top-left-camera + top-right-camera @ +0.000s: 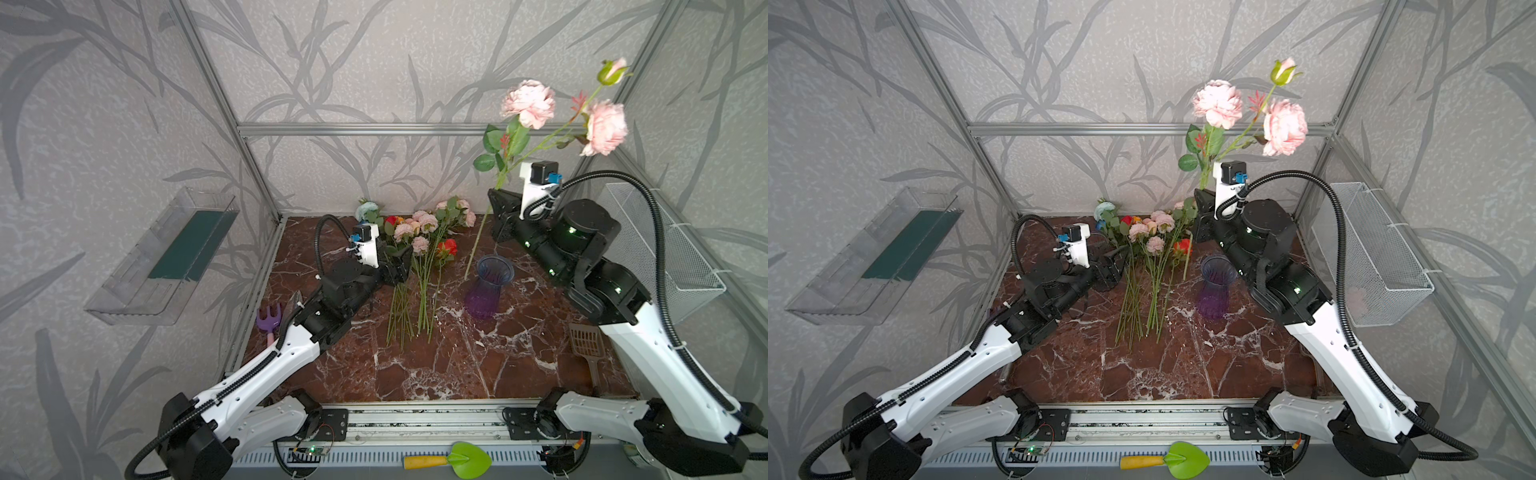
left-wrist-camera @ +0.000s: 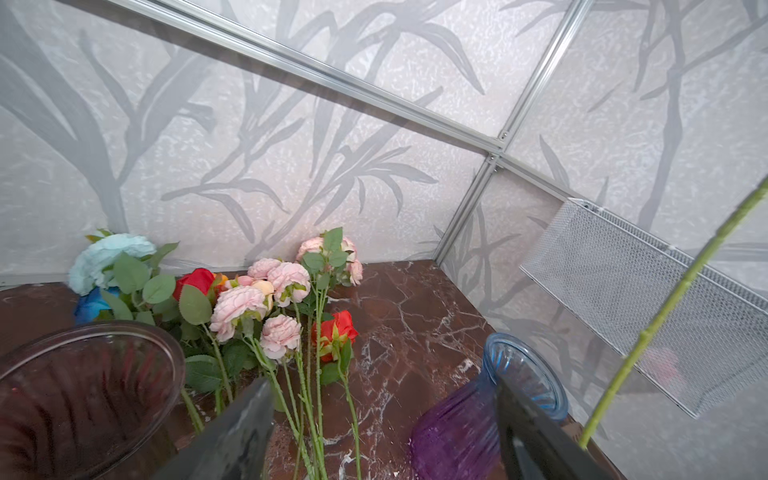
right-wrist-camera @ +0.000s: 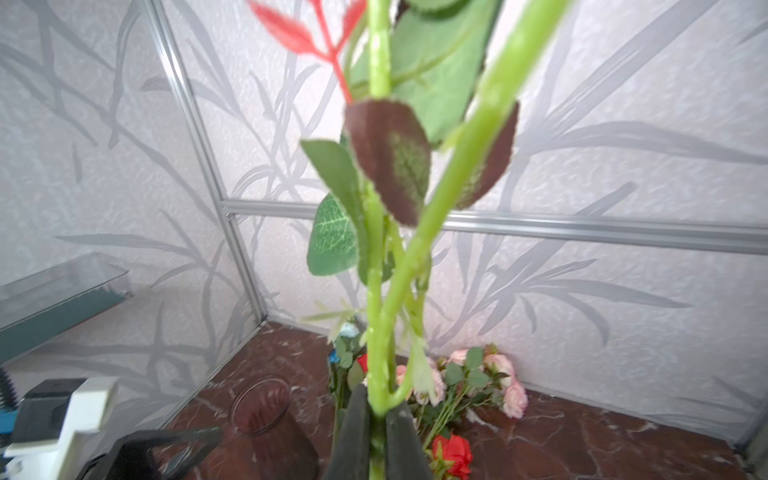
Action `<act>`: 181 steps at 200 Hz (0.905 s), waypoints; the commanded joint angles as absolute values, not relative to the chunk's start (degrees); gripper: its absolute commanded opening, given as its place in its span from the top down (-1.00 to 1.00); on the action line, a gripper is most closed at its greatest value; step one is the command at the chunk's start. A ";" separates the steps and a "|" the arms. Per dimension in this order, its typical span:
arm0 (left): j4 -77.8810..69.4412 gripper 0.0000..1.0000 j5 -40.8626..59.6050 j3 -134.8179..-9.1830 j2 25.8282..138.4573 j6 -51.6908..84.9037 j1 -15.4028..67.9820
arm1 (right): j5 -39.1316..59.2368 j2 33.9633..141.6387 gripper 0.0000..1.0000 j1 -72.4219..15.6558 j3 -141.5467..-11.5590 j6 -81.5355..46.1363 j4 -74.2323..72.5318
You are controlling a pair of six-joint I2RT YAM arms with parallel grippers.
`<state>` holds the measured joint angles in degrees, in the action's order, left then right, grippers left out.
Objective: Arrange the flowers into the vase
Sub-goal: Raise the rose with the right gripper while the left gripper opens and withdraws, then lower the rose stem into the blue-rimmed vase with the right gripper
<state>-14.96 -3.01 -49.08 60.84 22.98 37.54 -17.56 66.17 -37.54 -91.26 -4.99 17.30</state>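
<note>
Left hand (image 1: 402,266) is shown released, just beside the flowers (image 1: 419,249) laid on the desk (image 1: 436,374). The pink spray (image 1: 517,139) is held near-upright, its lower tip seemingly just left of the purple vase (image 1: 488,286), not yet in its mouth. It is clenched mid-stem by the right hand (image 3: 377,409). Tip height cannot be judged.

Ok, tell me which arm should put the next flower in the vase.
Right. The right hand is shut on the pink flower, stem tip beside the purple vase; the left hand is open, empty.
</note>
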 commanded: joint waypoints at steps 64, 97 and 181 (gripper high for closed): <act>-19.58 -0.72 -6.68 -48.10 61.42 24.55 37.71 | -12.05 66.97 1.00 -20.87 -84.06 -10.98 14.44; -19.42 -0.71 -6.64 -48.15 62.38 24.72 37.72 | -9.60 66.08 1.00 -19.86 -76.05 -14.23 11.72; -17.38 -0.72 -5.72 -49.19 66.87 25.81 37.74 | -7.91 62.75 0.80 -19.86 -59.52 -15.87 9.68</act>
<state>-17.98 -5.91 -48.58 65.32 24.45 37.56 -8.69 65.32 -20.01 -60.73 -15.18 11.29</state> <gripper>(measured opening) 0.857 0.086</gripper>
